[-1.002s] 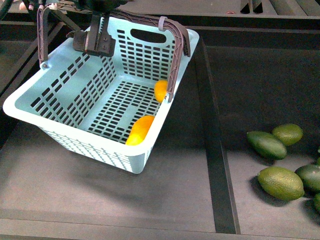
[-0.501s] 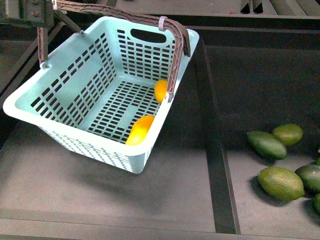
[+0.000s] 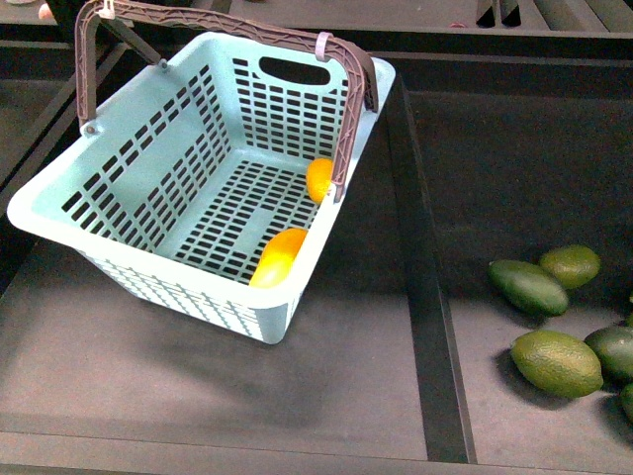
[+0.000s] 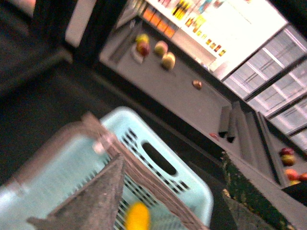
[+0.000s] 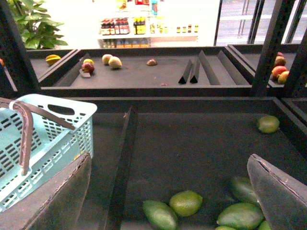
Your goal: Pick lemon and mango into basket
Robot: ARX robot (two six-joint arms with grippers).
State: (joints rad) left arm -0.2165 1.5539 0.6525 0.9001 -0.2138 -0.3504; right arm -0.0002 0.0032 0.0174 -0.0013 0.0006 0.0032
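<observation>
Basket: I see the mint-teal basket (image 3: 148, 188) on the dark tabletop (image 3: 198, 366), its brown handle (image 3: 227, 30) swung up over the far end.
Mango: the mango (image 3: 278, 257) lies inside the basket on the slotted floor, against the side wall at the near corner.
Lemon: the lemon (image 3: 317, 180) is also in the basket, further along that same wall, beside the handle's post.
Left end effector: my left end effector (image 4: 158, 211) hangs above the basket's far rim, fingers spread apart, holding nothing; the picture is blurred.
Right end effector: my right end effector (image 5: 168, 201) is wide open and empty, with the green fruits (image 5: 186, 203) between and below its fingers and the basket off to one side.
Divider: a dark divider (image 3: 430, 297) separates the basket from the green fruits.
</observation>
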